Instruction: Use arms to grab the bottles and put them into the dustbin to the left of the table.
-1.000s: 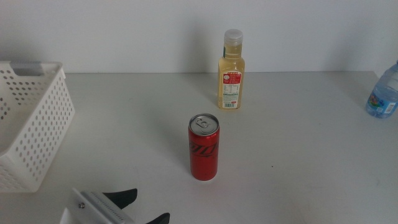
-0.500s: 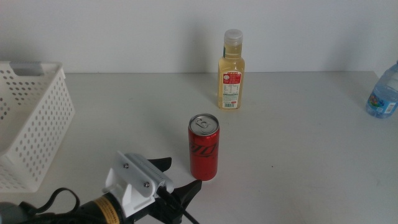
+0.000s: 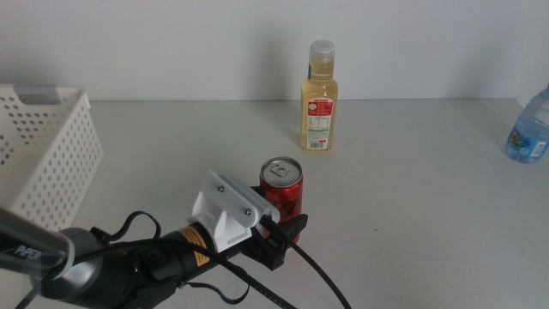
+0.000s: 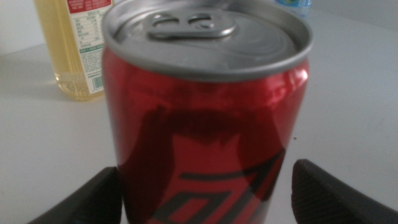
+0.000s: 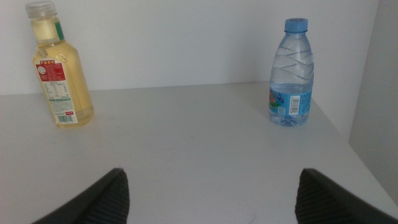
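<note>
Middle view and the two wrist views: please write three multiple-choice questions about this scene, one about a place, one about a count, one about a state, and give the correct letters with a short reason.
1. Where does the white basket stand?
A. at the table's left edge
B. behind the yellow bottle
C. beside the water bottle

2. How many drink containers stand on the table?
A. one
B. two
C. three

3. How are the left gripper's jaws?
A. shut, empty
B. open around the red can
C. shut on the yellow bottle

Answers: 1 A, the middle view shows it at the left. 2 C, red can, yellow bottle, water bottle. 3 B, the left wrist view shows a jaw on each side of the can, gaps visible.
</note>
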You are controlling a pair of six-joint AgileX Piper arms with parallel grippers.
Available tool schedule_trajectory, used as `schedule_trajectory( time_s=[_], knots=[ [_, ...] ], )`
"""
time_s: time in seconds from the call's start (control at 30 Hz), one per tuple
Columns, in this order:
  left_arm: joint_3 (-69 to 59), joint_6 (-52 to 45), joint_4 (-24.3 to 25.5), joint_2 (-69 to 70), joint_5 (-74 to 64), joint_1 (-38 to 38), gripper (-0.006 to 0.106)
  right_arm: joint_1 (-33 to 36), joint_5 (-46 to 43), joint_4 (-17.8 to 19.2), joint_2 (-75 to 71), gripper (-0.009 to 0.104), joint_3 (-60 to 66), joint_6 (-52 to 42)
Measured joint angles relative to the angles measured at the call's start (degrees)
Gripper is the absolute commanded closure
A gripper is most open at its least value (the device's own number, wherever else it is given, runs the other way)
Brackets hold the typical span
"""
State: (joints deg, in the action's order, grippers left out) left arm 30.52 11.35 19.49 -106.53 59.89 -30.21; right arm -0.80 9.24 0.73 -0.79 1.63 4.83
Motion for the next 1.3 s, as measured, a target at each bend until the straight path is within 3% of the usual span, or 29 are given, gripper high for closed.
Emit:
schedule_trajectory(
  time_s=[0.23,0.33,0.6,0.8,1.07,1.3],
  knots=[
    [4.4,0.9,0.5,-3.1,-0.4,0.0,0.008,0.0,0.0,0.0,0.0,0.001,0.0,0.0],
    [5.2,2.5,0.3,-3.5,-0.8,0.0,0.016,0.0,0.0,0.0,0.0,0.001,0.0,0.0],
    [5.7,4.9,0.5,-3.6,-1.3,0.0,0.072,0.0,0.0,0.0,0.0,0.001,0.0,0.0],
    [5.7,6.4,0.5,0.3,-9.6,0.0,0.101,0.0,0.0,0.0,0.0,0.001,0.0,0.0],
    [10.5,6.8,-2.1,13.2,-38.3,0.0,0.102,0.0,0.0,0.0,0.0,0.001,0.0,0.0],
    [26.1,4.8,-4.9,20.2,-73.1,1.0,0.102,0.0,0.0,0.0,0.0,0.001,0.0,0.0]
  ],
)
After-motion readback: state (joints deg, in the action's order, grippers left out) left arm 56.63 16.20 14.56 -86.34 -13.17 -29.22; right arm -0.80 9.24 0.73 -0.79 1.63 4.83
